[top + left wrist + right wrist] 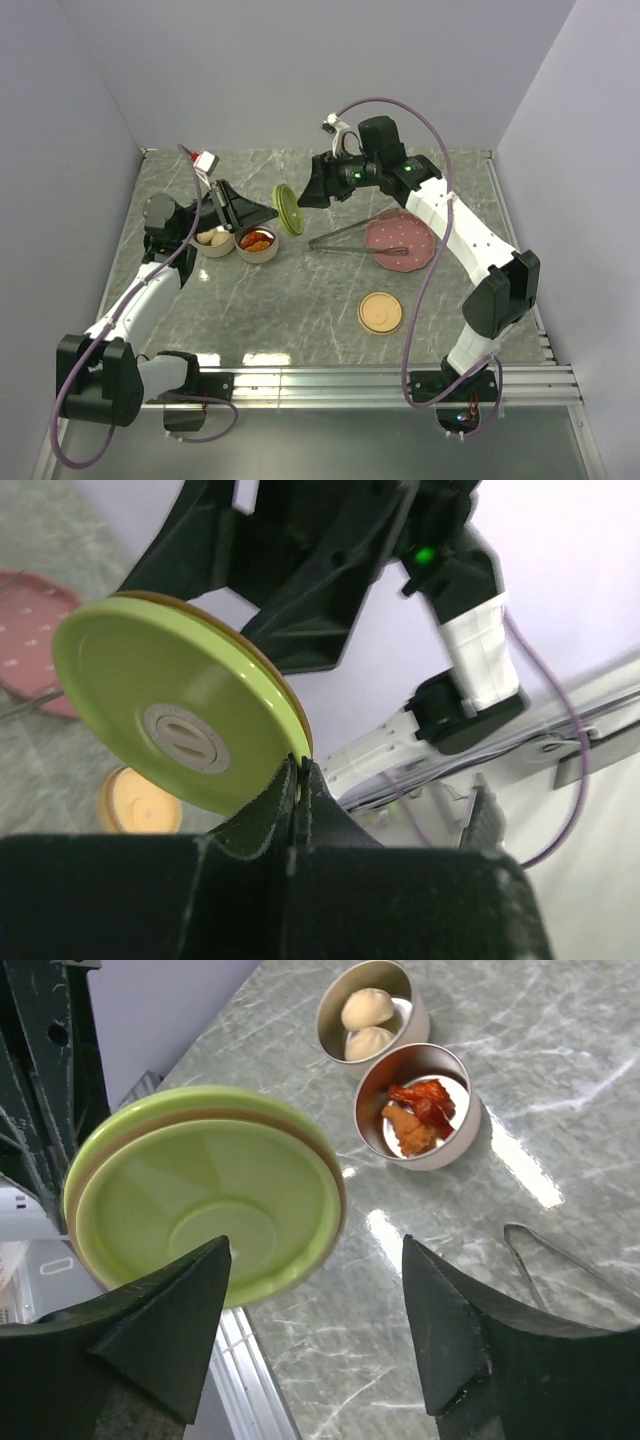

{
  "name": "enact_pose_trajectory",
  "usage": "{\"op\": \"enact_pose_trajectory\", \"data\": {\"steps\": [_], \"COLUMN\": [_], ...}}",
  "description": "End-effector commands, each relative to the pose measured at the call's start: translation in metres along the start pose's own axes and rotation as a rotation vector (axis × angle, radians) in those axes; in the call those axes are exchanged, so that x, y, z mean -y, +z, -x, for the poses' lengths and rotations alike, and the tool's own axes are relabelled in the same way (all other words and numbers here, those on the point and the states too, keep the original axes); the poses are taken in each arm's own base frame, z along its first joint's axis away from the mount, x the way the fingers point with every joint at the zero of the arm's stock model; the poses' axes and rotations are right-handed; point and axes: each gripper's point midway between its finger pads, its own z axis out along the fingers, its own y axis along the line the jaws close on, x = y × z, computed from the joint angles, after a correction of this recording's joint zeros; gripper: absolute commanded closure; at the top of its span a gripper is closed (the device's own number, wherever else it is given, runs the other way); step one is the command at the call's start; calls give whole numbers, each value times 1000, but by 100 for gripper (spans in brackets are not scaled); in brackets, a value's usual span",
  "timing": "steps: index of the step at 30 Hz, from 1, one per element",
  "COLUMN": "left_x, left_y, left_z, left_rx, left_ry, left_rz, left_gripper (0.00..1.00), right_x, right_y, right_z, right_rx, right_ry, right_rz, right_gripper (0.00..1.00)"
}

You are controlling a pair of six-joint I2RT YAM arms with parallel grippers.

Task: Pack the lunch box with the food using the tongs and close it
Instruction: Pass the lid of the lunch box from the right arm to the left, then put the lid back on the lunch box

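the green lid [170, 710] is pinched by its rim in the closed left gripper [300, 775] and held off the table; the right gripper [315, 1310] is spread wide, facing it. the food [415, 1110] is seen in two round tins [470, 1120] near the left gripper. the tongs [350, 235] are laid across the pink plate [420, 245] on a grey marbled table [300, 320], enclosed by pale walls.

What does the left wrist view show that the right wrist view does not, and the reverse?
Left wrist only: the green lid's top face with its grey plug, its rim pinched in the left fingers, a small orange lid on the table, and a pink plate's edge. Right wrist only: the lid's hollow underside, two metal cups, one with pale balls, one with red-orange chunks, the tongs' tip, and the right fingers spread open. Both: the green lid.
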Motion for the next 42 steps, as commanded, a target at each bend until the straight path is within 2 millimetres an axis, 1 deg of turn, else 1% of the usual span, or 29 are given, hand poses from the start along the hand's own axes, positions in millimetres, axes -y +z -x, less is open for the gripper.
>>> {"op": "enact_pose_trajectory", "data": {"steps": [1, 2, 3, 4, 5, 6, 7, 8, 9, 10, 11, 13, 16, 17, 18, 19, 20, 22, 23, 25, 26, 27, 28, 29, 31, 32, 36, 38, 42], "left_x": [5, -7, -5, -11, -25, -24, -33, -43, -43, -55, -60, -75, -91, -92, -97, -103, -106, -113, -117, -124, -130, -134, -137, -143, -153, -159, -171, -178, -192], "left_y": [-1, -3, -2, -3, -8, -6, -9, -15, -16, -20, -24, -32, -43, -41, -47, -52, -48, -54, -51, -52, -48, -47, -48, -43, -47, -43, -40, -37, -37], "left_z": [4, -2, 3, 5, -4, 5, 6, -1, 5, 11, 9, 17, 21, 27, 24, 29, 33, 32, 34, 31, 29, 27, 23, 16, 17, 12, 20, 18, 17], "left_rx": [-44, -73, -79, -91, -133, -134, -158, -190, -204, -213, -248, -279, -357, -371, -424, -445, -470, -542, -582, -656, -703, -742, -779, -826, -886, -922, -1004, -1058, -1129], "left_ry": [201, 145, 178, 271, 200, 247, 330, 296, 327, 406, 384, 471, 561, 595, 624, 649, 674, 710, 742, 786, 816, 844, 855, 872, 918, 932, 1030, 1045, 1077], "left_rz": [41, 99, 116, 137, 204, 232, 265, 323, 350, 409, 454, 542, 653, 672, 702, 752, 764, 805, 837, 873, 906, 915, 928, 933, 990, 993, 1059, 1070, 1110], "left_gripper": [100, 100, 100, 100, 100, 100, 100, 100, 100, 100, 99, 100, 100, 100, 100, 100, 100, 100, 100, 100, 100, 100, 100, 100, 100, 100, 100, 100, 100], "right_x": [6, 12, 15, 17, 25, 29, 32, 35, 41, 43, 49, 53, 59, 59, 61, 62, 63, 64, 66, 67, 68, 69, 69, 71, 74, 77, 83, 89, 94], "right_y": [-18, -23, -26, -30, -36, -38, -42, -44, -48, -52, -56, -61, -68, -70, -71, -72, -73, -75, -76, -78, -79, -80, -81, -84, -87, -92, -109, -118, -127], "right_z": [13, 14, 11, 12, 12, 8, 6, 5, 1, 0, -3, -4, -6, -6, -6, -6, -7, -7, -7, -6, -5, -5, -5, -4, -2, 1, 8, 10, 9], "right_rx": [41, 47, 40, 44, 50, 38, 38, 34, 28, 30, 26, 29, 28, 26, 28, 28, 26, 26, 26, 31, 32, 32, 33, 37, 41, 49, 80, 97, 112], "right_ry": [-17, -12, -3, -1, 3, 14, 18, 15, 30, 25, 36, 29, 34, 36, 39, 40, 41, 45, 49, 46, 47, 48, 44, 46, 43, 44, 55, 68, 87], "right_rz": [-37, -49, -50, -53, -70, -76, -82, -86, -101, -107, -120, -137, -160, -163, -167, -171, -173, -178, -183, -190, -198, -204, -207, -216, -228, -242, -262, -275, -278], "right_gripper": [23, 23, 22, 22, 22, 22, 22, 23, 22, 23, 23, 22, 22, 22, 22, 22, 22, 22, 22, 22, 20, 15, 8, 0, 0, 0, 0, 0, 0]}}
